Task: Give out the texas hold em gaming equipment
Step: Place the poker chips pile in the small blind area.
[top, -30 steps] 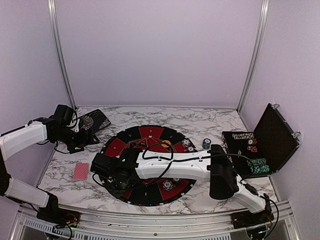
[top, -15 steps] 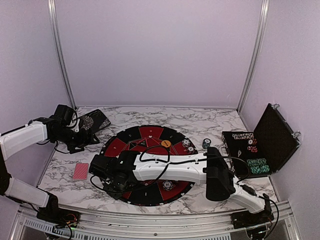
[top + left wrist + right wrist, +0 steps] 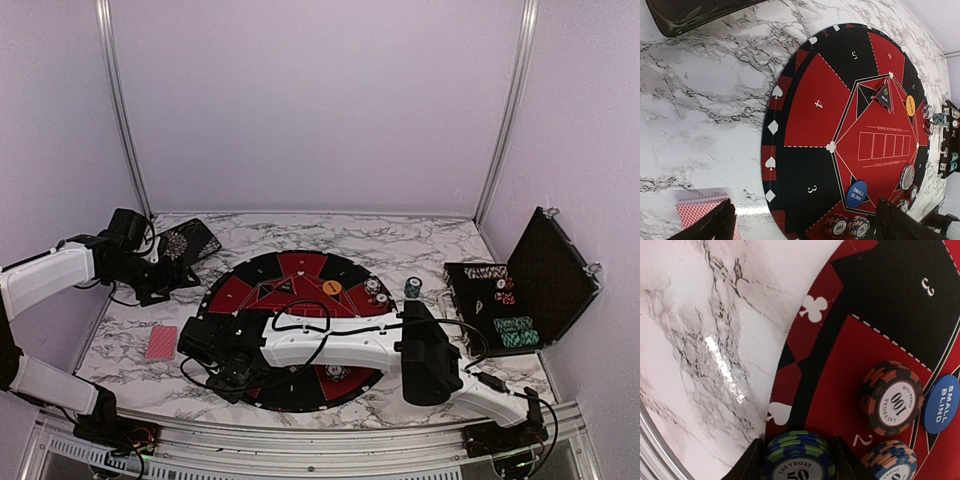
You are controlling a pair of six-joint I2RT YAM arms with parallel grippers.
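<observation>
At the near left rim of the mat, the right gripper pinches a stack of green chips marked 50 between its fingers, over the red field numbered 2. Whether the stack rests on the mat or hangs just above it I cannot tell. Close by on the same field stand a 100 stack in orange and black and a blue-edged stack, with the blue disc lettered SMALL BLIND touching the mat just beside them. Left of the mat, a red-backed card, one or several I cannot tell, lies flat on the marble table. Beyond it the left gripper hovers over the table with its jaws spread wide, facing the mat. Farther back, an orange disc lies on the mat's far side, and a teal stack stands on the table between the mat and the open case at the right, which has chips inside. At the back left lies a dark patterned tray.
</observation>
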